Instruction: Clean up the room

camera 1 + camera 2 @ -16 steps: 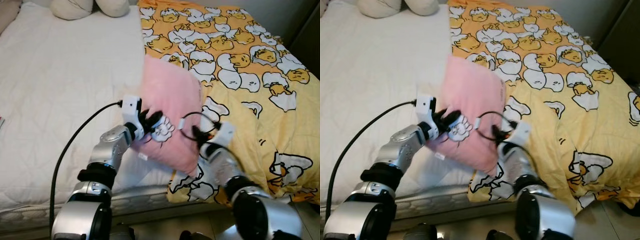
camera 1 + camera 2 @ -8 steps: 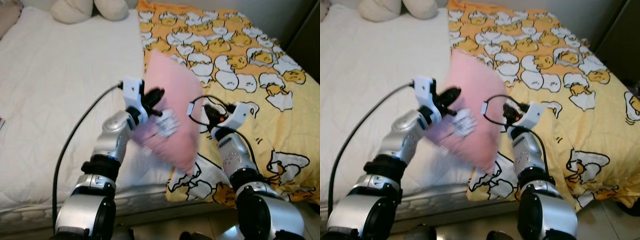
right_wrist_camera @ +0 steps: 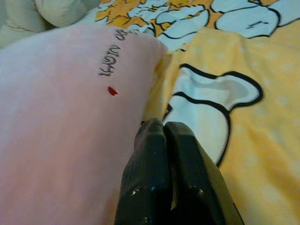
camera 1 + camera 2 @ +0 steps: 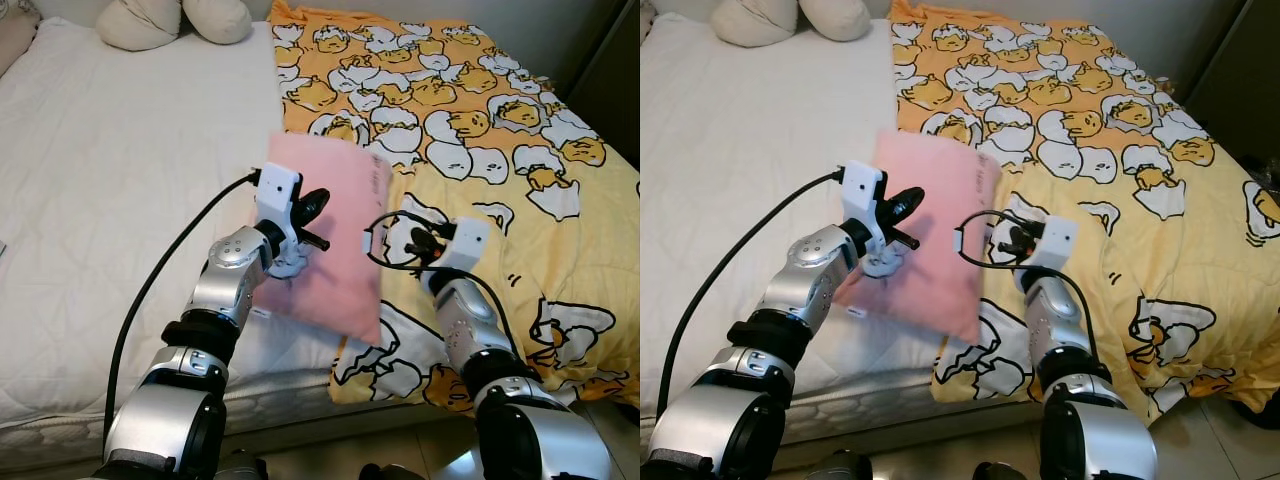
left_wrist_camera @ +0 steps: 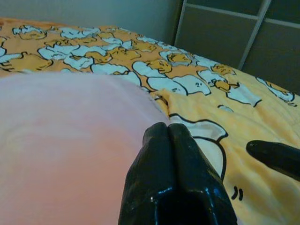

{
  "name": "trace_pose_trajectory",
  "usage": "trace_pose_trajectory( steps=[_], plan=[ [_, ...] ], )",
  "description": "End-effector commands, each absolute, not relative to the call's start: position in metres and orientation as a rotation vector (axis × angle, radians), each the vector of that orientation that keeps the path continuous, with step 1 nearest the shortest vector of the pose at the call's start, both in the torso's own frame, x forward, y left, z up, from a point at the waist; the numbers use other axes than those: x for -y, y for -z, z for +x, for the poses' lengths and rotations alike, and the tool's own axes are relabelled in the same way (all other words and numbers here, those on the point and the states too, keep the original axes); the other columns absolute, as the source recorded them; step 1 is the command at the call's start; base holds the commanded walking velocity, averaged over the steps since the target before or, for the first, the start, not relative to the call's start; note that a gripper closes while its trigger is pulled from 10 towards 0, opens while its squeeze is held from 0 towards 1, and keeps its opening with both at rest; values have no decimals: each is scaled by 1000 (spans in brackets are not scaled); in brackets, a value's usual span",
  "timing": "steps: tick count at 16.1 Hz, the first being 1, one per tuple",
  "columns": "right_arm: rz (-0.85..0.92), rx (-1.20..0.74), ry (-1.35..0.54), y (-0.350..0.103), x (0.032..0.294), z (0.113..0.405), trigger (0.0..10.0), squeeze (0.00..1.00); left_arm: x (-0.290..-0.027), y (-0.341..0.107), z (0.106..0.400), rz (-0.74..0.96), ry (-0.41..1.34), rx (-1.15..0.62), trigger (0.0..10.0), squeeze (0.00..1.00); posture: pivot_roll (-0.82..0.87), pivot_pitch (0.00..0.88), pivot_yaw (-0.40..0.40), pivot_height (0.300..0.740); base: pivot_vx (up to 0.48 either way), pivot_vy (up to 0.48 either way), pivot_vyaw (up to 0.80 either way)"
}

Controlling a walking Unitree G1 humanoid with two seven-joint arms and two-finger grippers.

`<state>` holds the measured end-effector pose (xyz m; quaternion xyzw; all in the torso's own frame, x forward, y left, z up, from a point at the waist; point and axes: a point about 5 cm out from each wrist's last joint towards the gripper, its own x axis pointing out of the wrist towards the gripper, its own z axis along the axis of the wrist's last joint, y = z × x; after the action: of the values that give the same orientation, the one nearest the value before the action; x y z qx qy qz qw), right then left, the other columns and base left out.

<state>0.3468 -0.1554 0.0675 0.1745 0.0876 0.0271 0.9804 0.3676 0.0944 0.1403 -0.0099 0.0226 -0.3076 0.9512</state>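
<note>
The pink pillow (image 4: pixel 330 245) lay on the bed (image 4: pixel 110 180), not held: left gripper (image 4: pixel 310 205) and right gripper (image 4: pixel 400 250), jaws together, were over it and clear to its right, respectively.

Pink pillow (image 4: pixel 930 250) between both tools

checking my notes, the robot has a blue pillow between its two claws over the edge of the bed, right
Not quite: the pillow is pink, not blue, as the left eye view shows. It sits between the left claw and the right claw, but on the bed, not over its edge.
</note>
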Motion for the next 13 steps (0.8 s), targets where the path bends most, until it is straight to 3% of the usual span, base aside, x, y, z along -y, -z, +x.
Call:
trace_pose_trajectory(
  steps=[1, 5, 6, 7, 8, 9, 13],
  plan=[
    [349, -181, -30, -66, 160, 346, 10000, 0, -91, -141, 368, 8, 634, -50, 0, 0, 85, 0, -36, 740, 0, 0, 0],
    [318, -178, -36, -67, 156, 346, 10000, 0, -93, -134, 366, 35, 620, -71, 0, 0, 94, 0, -42, 740, 0, 0, 0],
    [312, -147, -14, -69, 159, 346, 10000, 655, -97, -138, 369, 77, 562, -40, 10000, 0, 95, 0, -41, 740, 0, 0, 0],
    [273, -90, 0, -76, 162, 346, 10000, 1000, -106, -146, 375, 151, 466, 10, 10000, 0, 96, 0, -41, 740, 0, 0, 0],
    [188, -7, -2, -88, 162, 347, 10000, 1000, -124, -159, 381, 304, 325, 89, 10000, 1000, 95, 0, -39, 740, 0, 0, 0],
    [142, 46, -17, -96, 158, 348, 10000, 1000, -133, -162, 384, 369, 275, 98, 10000, 1000, 90, 0, -39, 740, 0, 0, 0],
    [113, 54, -38, -95, 146, 346, 10000, 1000, -151, -144, 387, 362, 129, -42, 10000, 1000, 78, 0, -35, 740, 0, 0, 0]
  ],
)
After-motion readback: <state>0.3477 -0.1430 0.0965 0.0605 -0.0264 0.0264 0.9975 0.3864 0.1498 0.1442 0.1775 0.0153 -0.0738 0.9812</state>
